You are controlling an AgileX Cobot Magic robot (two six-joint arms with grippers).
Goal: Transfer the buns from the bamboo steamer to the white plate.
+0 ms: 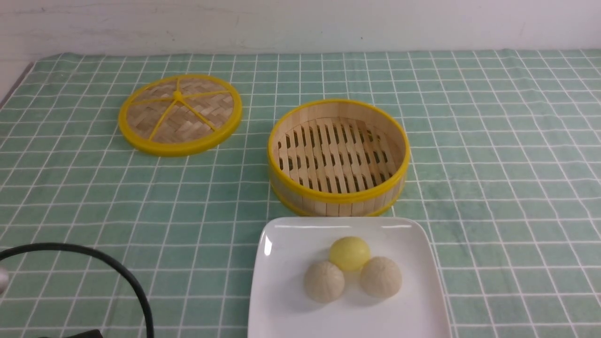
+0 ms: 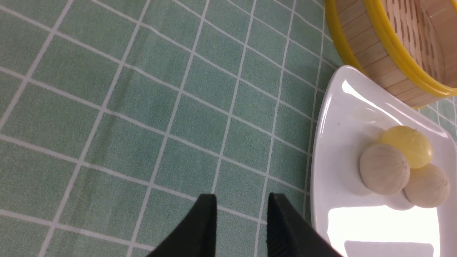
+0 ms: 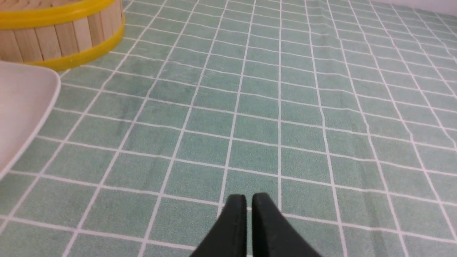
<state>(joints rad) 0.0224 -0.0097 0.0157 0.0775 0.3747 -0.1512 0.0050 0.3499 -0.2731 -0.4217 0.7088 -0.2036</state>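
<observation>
— Beside the left end effector point(image 2: 242, 203)?
— White plate point(image 2: 332, 150) carrying three buns point(image 2: 384, 169); jaws parted, empty.
— Right end effector point(image 3: 249, 201)?
— Nearly closed, empty — bamboo steamer point(image 3: 53, 39) well ahead, bare.

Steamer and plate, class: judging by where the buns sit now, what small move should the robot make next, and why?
Probably none but pulling both arms back. The steamer is empty, all three buns sit on the plate, and the left gripper and right gripper hold nothing.
</observation>
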